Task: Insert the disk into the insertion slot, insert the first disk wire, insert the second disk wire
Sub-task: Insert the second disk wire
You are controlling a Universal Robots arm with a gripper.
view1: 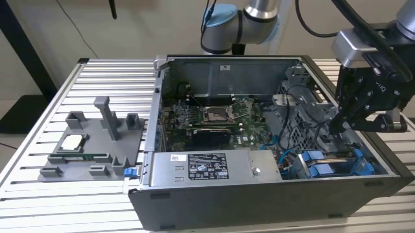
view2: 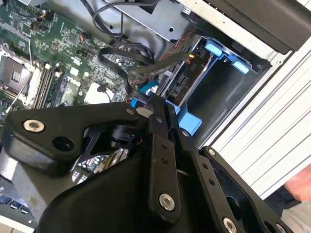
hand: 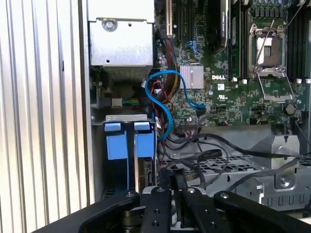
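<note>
Just beside the disk (view2: 184, 83) seated in the insertion slot (view2: 216, 94), the gripper's (view2: 156, 103) fingers (view2: 160, 136) pinch a black wire (view2: 131, 85).

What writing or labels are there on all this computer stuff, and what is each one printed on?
Big label on the power-supply box: too small to read.
White sticker beside that label: too small to read.
Pale sticker on the case's back wall: too small to read.
Motherboard: a white maker's logo, left unquoted; the other markings are too small to read.
</note>
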